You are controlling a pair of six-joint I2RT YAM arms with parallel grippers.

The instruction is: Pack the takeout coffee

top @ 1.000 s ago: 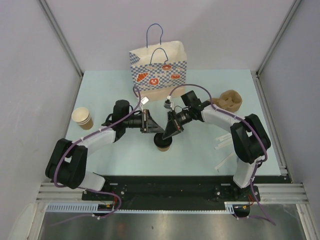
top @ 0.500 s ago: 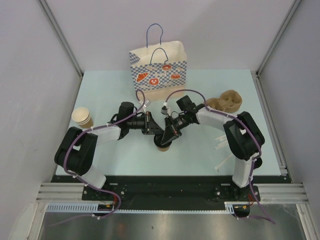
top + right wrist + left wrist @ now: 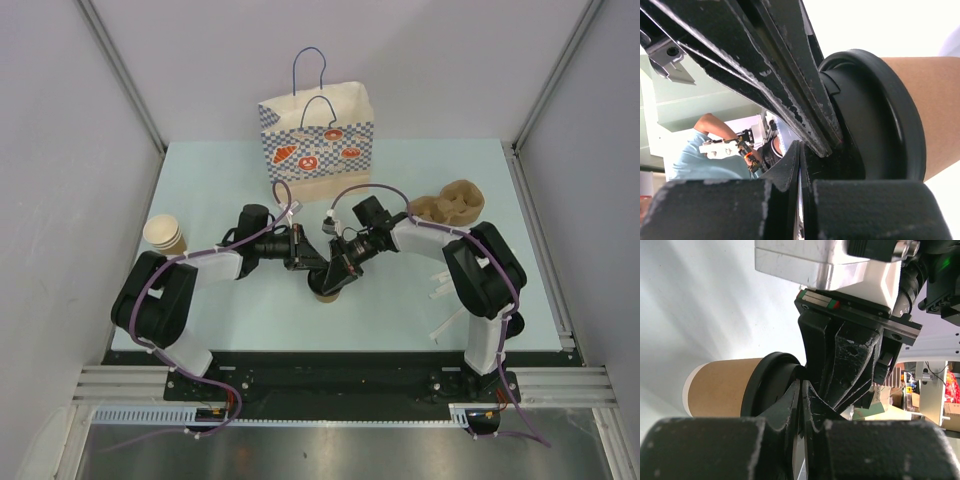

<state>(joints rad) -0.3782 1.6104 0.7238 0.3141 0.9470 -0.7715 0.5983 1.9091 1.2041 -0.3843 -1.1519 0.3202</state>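
Now L hand (image 3: 799, 386) nearly closed, R hand (image 3: 800, 147) fully closed, tips on takeout coffee (image 3: 722, 387) lid (image 3: 890, 110); paper bag (image 3: 318, 140) upright behind it.

— Our left arm (image 3: 215, 262) and right arm (image 3: 430, 235) both have matte black joints and white link shells, agreed?
— Agreed. We see thin purple cables (image 3: 365, 187) looping along each. Our left end effector (image 3: 800, 390) has scuffed black fingers, and our right end effector (image 3: 810, 370) carries a silver block with red-green marks.

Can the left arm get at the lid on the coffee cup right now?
Probably yes: the left end effector is shut, tips right at the black lid, though the right end effector crowds the same spot.
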